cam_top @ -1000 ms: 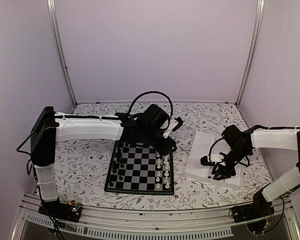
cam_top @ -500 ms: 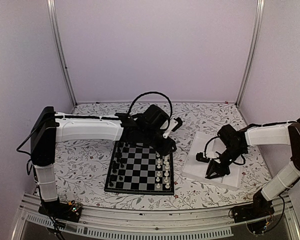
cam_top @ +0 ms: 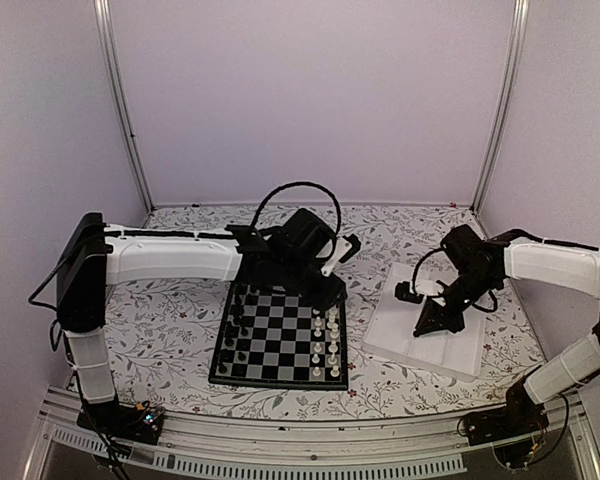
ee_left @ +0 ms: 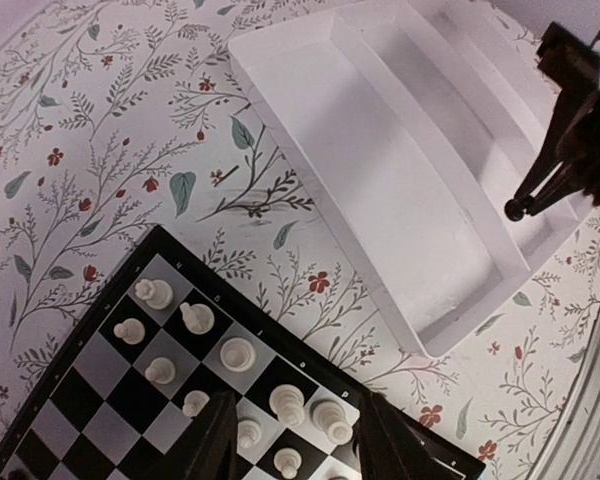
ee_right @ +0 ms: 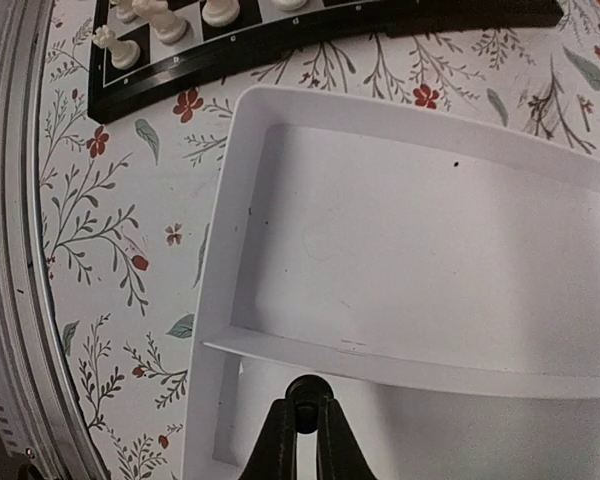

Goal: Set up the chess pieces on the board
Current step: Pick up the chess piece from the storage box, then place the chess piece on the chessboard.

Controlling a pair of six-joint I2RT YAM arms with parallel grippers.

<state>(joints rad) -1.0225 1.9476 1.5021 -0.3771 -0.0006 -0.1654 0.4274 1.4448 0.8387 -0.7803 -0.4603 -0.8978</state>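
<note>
Over tray [ee_right: 218, 270], right pincer [ee_right: 301, 408] tight on piece [ee_right: 302, 386]

Your top camera looks down over everything from behind the arms. Both wrist cameras sit close and share the tray [ee_left: 380, 190] and the board [ee_left: 90, 370] edge.

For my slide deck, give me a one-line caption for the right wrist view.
Right jaws shut on a black chess piece over the white tray, board corner beyond.
</note>
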